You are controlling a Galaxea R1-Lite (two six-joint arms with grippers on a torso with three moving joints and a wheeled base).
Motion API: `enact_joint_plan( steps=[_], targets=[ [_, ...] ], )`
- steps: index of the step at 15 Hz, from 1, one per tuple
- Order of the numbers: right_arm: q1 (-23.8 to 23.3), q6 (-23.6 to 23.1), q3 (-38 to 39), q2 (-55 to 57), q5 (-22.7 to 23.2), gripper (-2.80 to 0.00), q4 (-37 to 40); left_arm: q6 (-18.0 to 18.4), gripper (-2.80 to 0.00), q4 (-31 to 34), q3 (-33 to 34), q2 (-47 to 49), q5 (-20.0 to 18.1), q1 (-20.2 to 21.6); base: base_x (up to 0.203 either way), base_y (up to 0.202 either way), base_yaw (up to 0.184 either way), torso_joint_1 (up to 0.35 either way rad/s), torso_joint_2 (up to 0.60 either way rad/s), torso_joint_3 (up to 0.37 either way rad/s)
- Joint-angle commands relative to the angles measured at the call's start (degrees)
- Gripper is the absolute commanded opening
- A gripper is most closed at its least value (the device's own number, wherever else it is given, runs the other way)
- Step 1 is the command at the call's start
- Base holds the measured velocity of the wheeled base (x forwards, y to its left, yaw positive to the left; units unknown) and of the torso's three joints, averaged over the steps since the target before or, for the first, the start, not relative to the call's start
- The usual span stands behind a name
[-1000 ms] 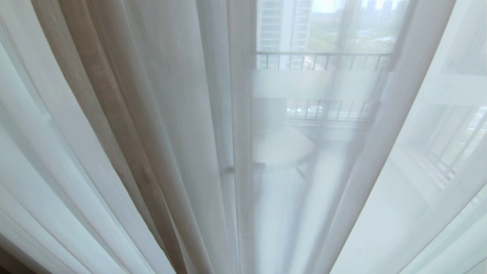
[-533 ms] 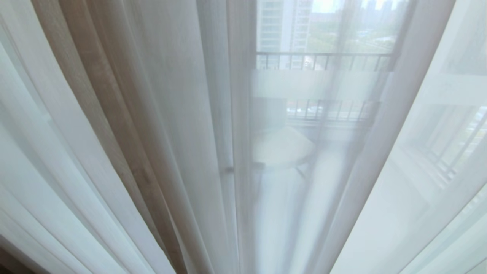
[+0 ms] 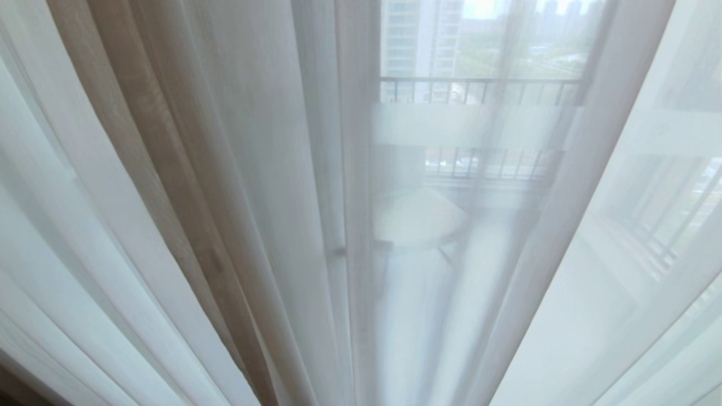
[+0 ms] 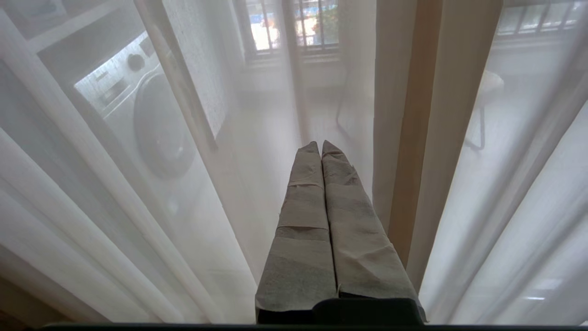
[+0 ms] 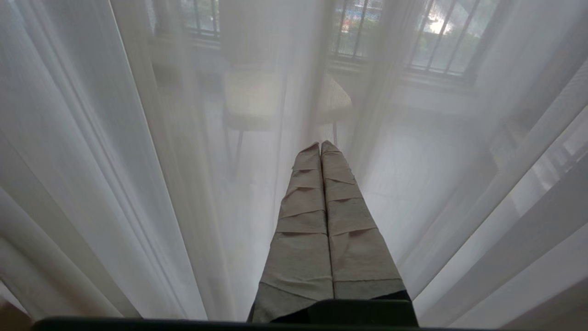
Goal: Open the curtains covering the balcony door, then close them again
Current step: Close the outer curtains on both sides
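The curtains hang drawn across the whole head view: see-through white sheers [image 3: 271,169] with a beige opaque fold [image 3: 152,141] among them on the left. The balcony door shows only faintly through the sheers, as a frosted white band [image 3: 474,125] between dark uprights. Neither arm is in the head view. My left gripper [image 4: 320,143] is shut, its tape-wrapped fingers pressed together with nothing between them, just in front of the sheers [image 4: 115,193] and beside a beige fold [image 4: 415,138]. My right gripper [image 5: 320,143] is likewise shut and empty, facing sheers [image 5: 138,184].
Behind the fabric on the balcony I make out a washing machine [image 4: 151,119], a pale chair [image 5: 250,99], a round white table [image 3: 417,217] and the black outer railing [image 3: 479,90]. A strip of brown floor [image 3: 17,389] shows at the bottom left.
The beige and white folds on the left sway very slightly. Nothing else differs in the head view.
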Motion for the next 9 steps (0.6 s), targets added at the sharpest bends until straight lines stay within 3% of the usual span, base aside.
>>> enact_joint_plan(
  steps=[1, 9],
  targets=[
    [0.02, -0.04, 0.00, -0.02, 0.04, -2.80, -0.01, -0.96, -2.80, 0.09, 0.00, -1.52, 0.36, -0.02, 0.000, 0.000, 0.000, 0.000, 0.00, 0.000],
    [-0.07, -0.04, 0.00, -0.02, 0.04, -2.80, -0.01, -1.98, -2.80, 0.26, 0.00, -1.52, 0.47, 0.06, 0.000, 0.000, 0.000, 0.000, 0.00, 0.000]
  ],
)
